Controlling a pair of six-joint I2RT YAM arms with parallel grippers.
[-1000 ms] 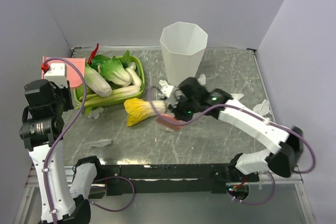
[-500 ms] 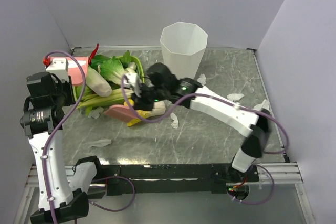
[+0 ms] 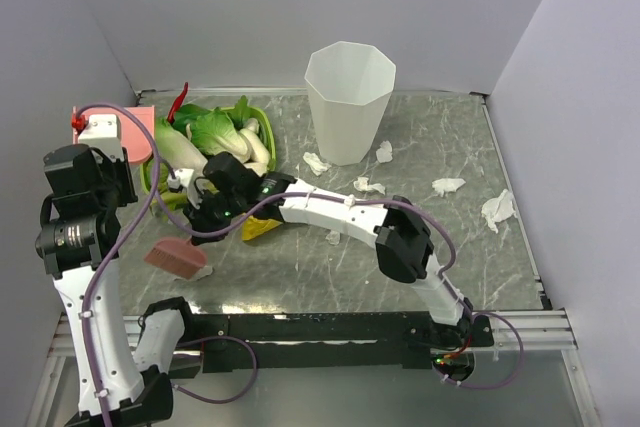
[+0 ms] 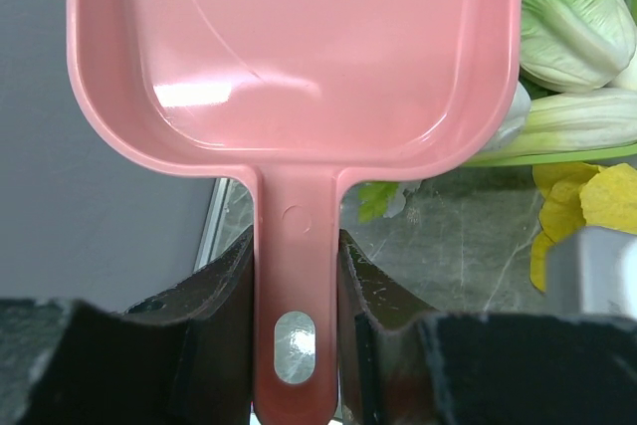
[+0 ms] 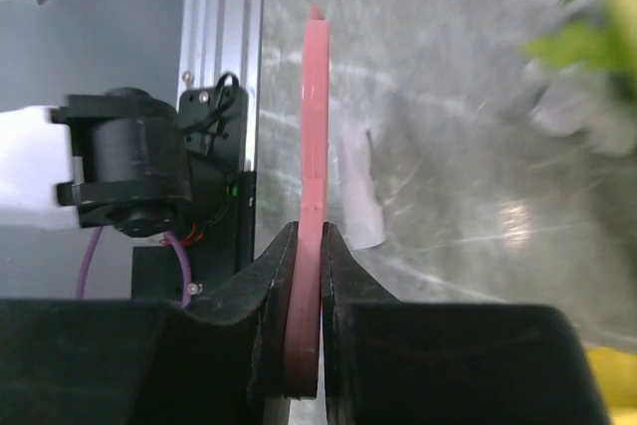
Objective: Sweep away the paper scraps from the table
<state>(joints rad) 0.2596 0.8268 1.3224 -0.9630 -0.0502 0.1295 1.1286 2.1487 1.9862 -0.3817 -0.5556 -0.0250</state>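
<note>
Eight paper scraps are counted on the grey marbled table, all placed here from the single white bin. Two are seen at the bin's base, one on each side. One lies just in front of it and one farther in front. Two are spread well off to its right-front, one lies by the green tray, and the eighth lies far to its front-left.

That last scrap is found just beside the pink brush, which is pinched edge-on in the right gripper, its fingers pressed flat against both faces. The right arm is stretched across the table to the bin's front-left.

One pink dustpan is held by its handle in the left gripper, with both fingers clamped on the stem, far left of the bin.

One green tray of cabbages is seen left of the bin. Their number cannot be told beneath the arm. A yellow-leafed cabbage is left on the slab to the bin's front-left.
</note>
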